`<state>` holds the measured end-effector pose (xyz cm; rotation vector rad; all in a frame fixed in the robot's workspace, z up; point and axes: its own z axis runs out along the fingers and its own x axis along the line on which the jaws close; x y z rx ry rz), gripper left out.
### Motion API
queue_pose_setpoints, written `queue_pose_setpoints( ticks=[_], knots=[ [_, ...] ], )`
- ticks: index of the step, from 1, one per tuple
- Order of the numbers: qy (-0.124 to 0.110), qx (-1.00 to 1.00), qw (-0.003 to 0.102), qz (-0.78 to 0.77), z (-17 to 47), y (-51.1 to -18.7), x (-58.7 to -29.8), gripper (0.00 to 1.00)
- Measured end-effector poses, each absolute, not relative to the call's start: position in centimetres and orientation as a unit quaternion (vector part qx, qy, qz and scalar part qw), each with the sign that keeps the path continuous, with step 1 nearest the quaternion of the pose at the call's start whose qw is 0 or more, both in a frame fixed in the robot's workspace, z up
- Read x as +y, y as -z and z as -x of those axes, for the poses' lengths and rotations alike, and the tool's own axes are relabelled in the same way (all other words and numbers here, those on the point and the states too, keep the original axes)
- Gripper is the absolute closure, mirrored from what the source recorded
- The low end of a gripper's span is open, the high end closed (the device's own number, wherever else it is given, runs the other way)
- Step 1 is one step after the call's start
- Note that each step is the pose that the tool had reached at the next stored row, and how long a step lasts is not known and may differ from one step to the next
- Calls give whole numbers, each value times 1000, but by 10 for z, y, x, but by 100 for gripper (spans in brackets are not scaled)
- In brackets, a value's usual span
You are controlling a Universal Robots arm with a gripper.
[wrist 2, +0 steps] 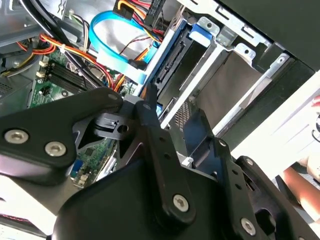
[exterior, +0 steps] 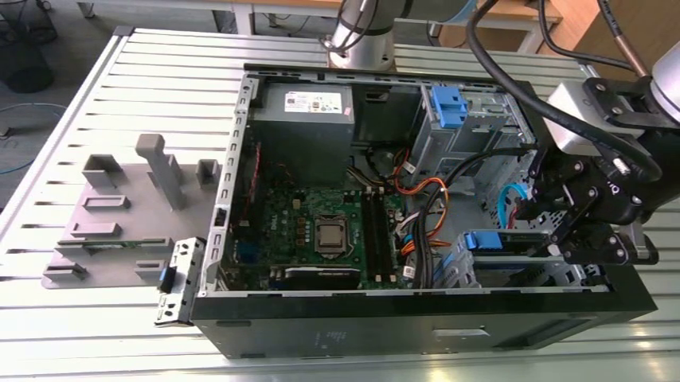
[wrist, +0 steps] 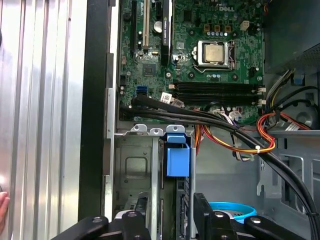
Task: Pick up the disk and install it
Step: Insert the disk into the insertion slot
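Disk (wrist: 177, 160), blue carrier end outward, sits edge-on in a slot of the metal drive cage (wrist: 132, 167) at the front corner of the open case (exterior: 425, 330); in the exterior view I see its blue tab (exterior: 483, 241) just beside the gripper (exterior: 579, 231). Gripper fingers (wrist: 202, 210) flank the disk's near edge in the first wrist view, one on each side, but I cannot tell whether they press on it or stand clear. In the second wrist view the fingertips show past the black linkage (wrist 2: 150, 150), with the cage rails (wrist 2: 210, 75) and a blue flat cable (wrist 2: 112, 50) behind it. Motherboard (exterior: 318, 231) lies on the case floor beside the cage, and orange and black cables (wrist: 235, 140) cross between them. Grey fixture (exterior: 117, 215) rests on the slatted table (exterior: 64, 143), well apart at the exterior view's left. Part of a person's hand (wrist 2: 300, 180) shows at the edge of the second wrist view.
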<state>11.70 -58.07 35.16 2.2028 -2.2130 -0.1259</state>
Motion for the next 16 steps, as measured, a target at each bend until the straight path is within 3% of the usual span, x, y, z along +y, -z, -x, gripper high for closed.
queue_pose_setpoints(
  ticks=[16],
  knots=[
    [29,-708,-3,-705,-115,-349,-571,52]
  ],
)
